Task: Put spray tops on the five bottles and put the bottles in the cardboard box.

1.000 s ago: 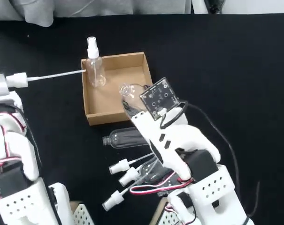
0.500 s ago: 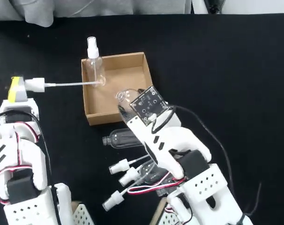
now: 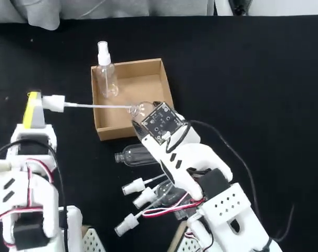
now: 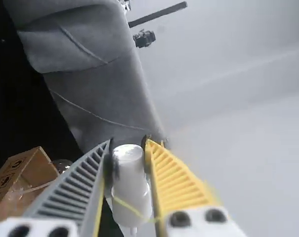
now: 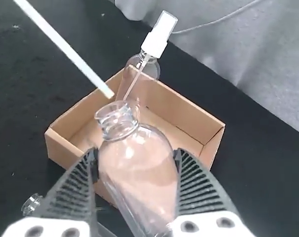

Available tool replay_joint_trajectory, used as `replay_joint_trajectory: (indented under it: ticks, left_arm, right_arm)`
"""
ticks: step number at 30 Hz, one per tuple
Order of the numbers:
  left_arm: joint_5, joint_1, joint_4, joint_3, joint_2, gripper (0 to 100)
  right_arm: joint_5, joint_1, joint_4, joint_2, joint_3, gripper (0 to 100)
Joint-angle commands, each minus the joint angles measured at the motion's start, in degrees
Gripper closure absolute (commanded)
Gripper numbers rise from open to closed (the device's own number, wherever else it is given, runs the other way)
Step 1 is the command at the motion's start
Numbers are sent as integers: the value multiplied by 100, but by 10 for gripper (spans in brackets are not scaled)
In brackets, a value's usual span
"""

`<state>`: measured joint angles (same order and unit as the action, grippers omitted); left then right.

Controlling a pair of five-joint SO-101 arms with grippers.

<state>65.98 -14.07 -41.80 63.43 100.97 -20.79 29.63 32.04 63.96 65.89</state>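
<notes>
The open bottle (image 5: 120,118) is the one being worked on. It sits tilted in the right hand (image 5: 135,163), both fingers closed against its body, with its bare neck over the lower edge of the cardboard box (image 3: 140,89) near the centre of the high view. The thin dip tube (image 3: 95,106) of a spray top (image 3: 53,103) runs across the box's left wall to that neck. Its tip is right at the rim of the mouth, and I judge it has not yet gone in, though the views don't settle that. The left hand (image 4: 128,148), at the left of the high view, is closed around the head of this top.

One capped bottle (image 3: 105,73) stands upright at the box's upper left corner, so one of the five looks finished. The second is at the point of having its top threaded in. It then needs the top seated and the bottle set in the box.

Below the box, on the black counter (image 3: 253,79), an uncapped bottle (image 3: 137,155) lies on its side. Just below it, three loose spray tops (image 3: 135,186) lie in a row at the lower centre. Something clear beside them, half hidden under the right arm, may be another bottle. I can't tell where the fifth is. Most of the job remains.
</notes>
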Motion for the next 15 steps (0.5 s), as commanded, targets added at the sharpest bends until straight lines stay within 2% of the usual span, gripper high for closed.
replay_joint_trajectory:
  ticks: [1, 15]
  left_arm:
    - [-88, 119, -70, -13, 132, 970]
    - [-97, 110, -26, 330, 167, 970]
  right_arm:
    - [-53, 62, -211, 163, -40, 977]
    - [-9, 88, -193, 180, -31, 977]
